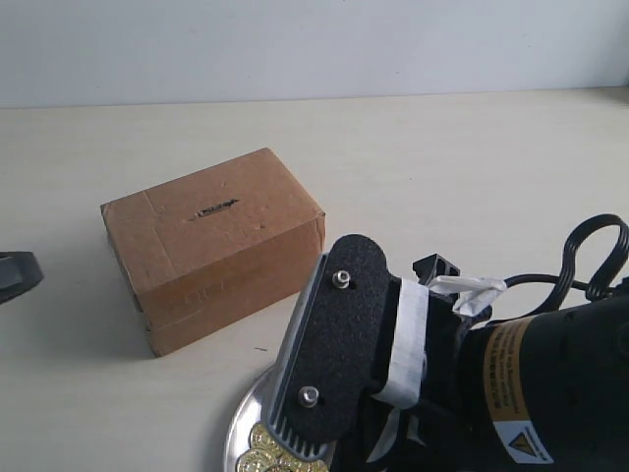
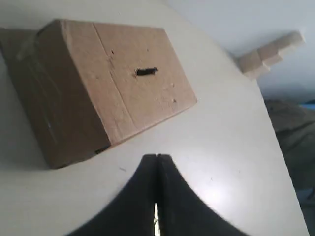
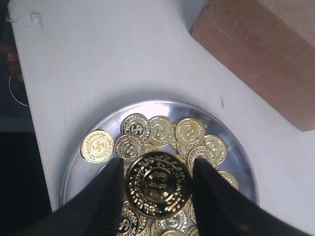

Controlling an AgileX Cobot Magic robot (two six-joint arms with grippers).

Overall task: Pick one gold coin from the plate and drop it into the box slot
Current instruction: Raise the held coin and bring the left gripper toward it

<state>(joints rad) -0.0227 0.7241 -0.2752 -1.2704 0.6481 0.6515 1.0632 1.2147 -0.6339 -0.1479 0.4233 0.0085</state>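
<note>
Cream-coloured bench (image 1: 472,167) right across the picture, and on it, left of centre, sits the brown cardboard box (image 1: 211,246). It is taped along its seams and set at an angle, one corner toward the exterior camera.

Next in size, the right arm reaches in from the lower right, black casing with a white strap, and hangs over the silver plate (image 1: 244,418). That plate lies flat on the bench near the box's front corner, with a strip of bare bench between them. Its shiny rim shows clearly in the right wrist view.

And look at the right claw (image 3: 157,172)! Its two dark fingers stand fairly wide apart, pinching one gold coin (image 3: 158,184) edge to edge. The coin faces the wrist camera and is raised above the plate, looming much bigger than the heap of coins (image 3: 162,132) in the plate below.

Over to the left claw (image 2: 156,160): fingers pressed tight together, nothing between them, over bare bench close to the box.

Some pale wooden blocks (image 2: 268,54) sit off at the far bench edge.

Smallest of all, the slot (image 2: 146,72): a short dark ragged slit in the box's top face, facing up, well apart from the held coin.
</note>
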